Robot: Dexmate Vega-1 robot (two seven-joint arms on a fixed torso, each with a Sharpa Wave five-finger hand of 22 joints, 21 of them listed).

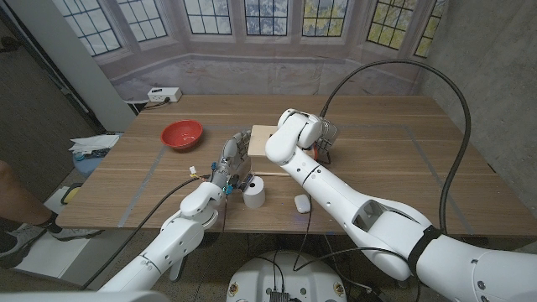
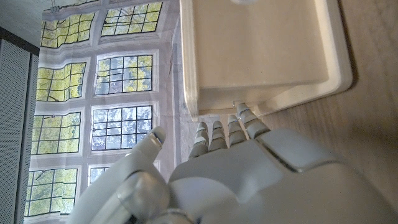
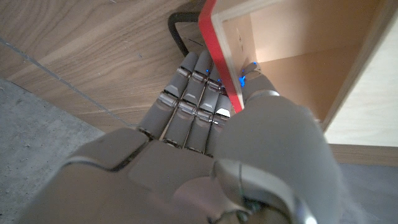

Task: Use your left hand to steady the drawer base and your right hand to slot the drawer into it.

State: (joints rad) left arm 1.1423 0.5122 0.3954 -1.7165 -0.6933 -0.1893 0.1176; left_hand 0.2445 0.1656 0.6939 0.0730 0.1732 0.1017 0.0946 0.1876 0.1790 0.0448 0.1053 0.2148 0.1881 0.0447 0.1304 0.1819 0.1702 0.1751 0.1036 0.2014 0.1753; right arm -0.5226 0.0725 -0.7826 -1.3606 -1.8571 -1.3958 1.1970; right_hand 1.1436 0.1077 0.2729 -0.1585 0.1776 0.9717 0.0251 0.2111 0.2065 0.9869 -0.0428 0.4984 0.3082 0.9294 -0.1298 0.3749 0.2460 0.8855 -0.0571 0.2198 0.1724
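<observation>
Near edge first: white cup (image 1: 254, 192) and small white block (image 1: 302, 202) sit just in front of the work area, not in the way so far.

L hand (image 1: 228, 164) is next to the drawer base (image 1: 262, 137). Wrist cam shows fingertips (image 2: 239, 118) at the base's (image 2: 261, 50) lower rim, thumb spread off to the side, nothing clamped. It's a brace, not a grip. Can't confirm real contact pressure.

R hand (image 1: 320, 134) is clamped on the drawer (image 3: 292, 56): fingers (image 3: 196, 93) on the outside of the red front panel, thumb inside the box. Drawer is held at the right side of the base in head view, mostly hidden by the forearm. Partly in the slot already, imo.

To do it well:
- Press L fingertips firm on the base before any push, else it slides away.
- Square the drawer to the opening, level, no yaw.
- Feed slow; if it binds, back off and re-align, don't force.
- Thumb inside the box could foul the opening near full depth, so regrip late.

Far side: red bowl (image 1: 182, 132), well apart.
</observation>
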